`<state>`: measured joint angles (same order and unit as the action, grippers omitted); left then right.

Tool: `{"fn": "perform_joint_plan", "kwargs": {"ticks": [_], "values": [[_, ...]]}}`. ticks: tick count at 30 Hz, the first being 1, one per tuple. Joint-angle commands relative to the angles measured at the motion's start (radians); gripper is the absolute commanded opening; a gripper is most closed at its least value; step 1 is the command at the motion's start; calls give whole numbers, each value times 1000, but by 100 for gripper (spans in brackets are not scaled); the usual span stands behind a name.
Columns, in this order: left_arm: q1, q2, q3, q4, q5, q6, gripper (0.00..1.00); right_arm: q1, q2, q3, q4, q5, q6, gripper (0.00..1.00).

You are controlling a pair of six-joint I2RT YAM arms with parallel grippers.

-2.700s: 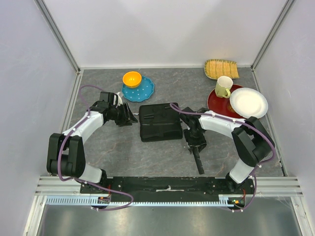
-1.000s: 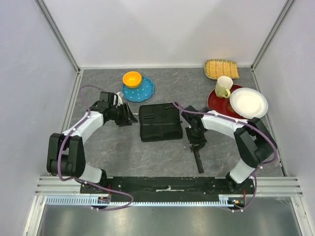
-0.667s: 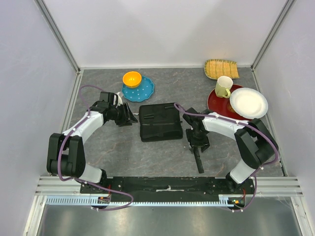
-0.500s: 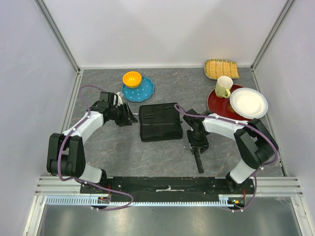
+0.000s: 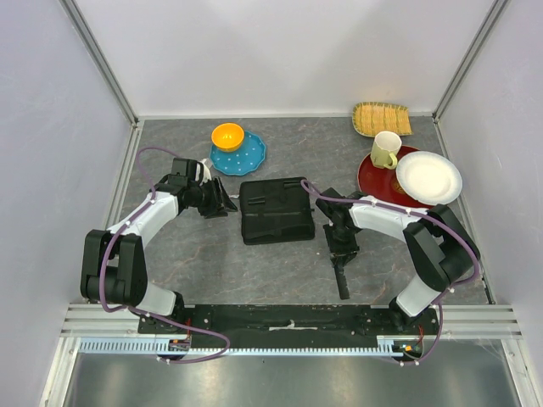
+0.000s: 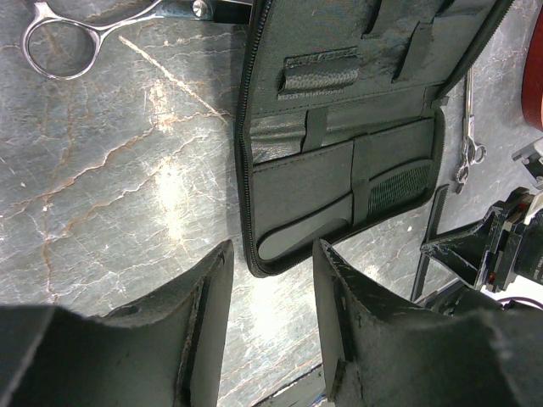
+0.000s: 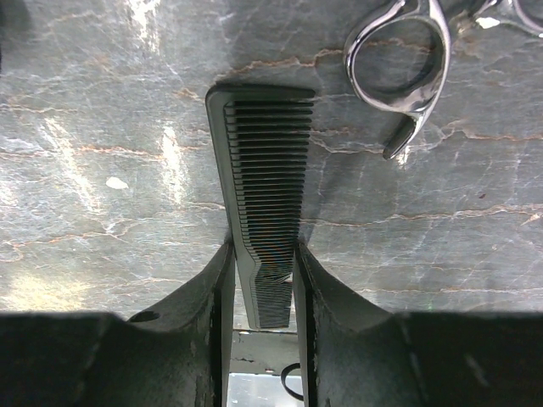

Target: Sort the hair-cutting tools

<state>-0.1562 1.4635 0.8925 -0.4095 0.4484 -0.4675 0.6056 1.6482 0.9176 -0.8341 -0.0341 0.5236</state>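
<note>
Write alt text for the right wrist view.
A black comb lies flat on the grey marble table, its narrow end gripped between the right arm's jaws at the bottom of the view. The finger ring of silver scissors lies at upper right, apart from the comb.

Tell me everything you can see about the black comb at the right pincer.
The black comb looks like plastic: long, narrow, a solid spine along one edge, fine teeth along the other, tapering from a broad squared end to a slimmer part. It seems to lie flat on the marbled table. The right pincer is closed on its slim part, a finger against each edge. A silver scissor ring lies near the broad end, not touching.
</note>
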Motion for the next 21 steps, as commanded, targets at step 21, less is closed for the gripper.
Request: {"fn": "perform_joint_plan", "kwargs": {"ticks": [21], "values": [[4, 4, 5, 23, 21, -20, 49, 3, -62, 56, -22, 28, 30, 43]]}}
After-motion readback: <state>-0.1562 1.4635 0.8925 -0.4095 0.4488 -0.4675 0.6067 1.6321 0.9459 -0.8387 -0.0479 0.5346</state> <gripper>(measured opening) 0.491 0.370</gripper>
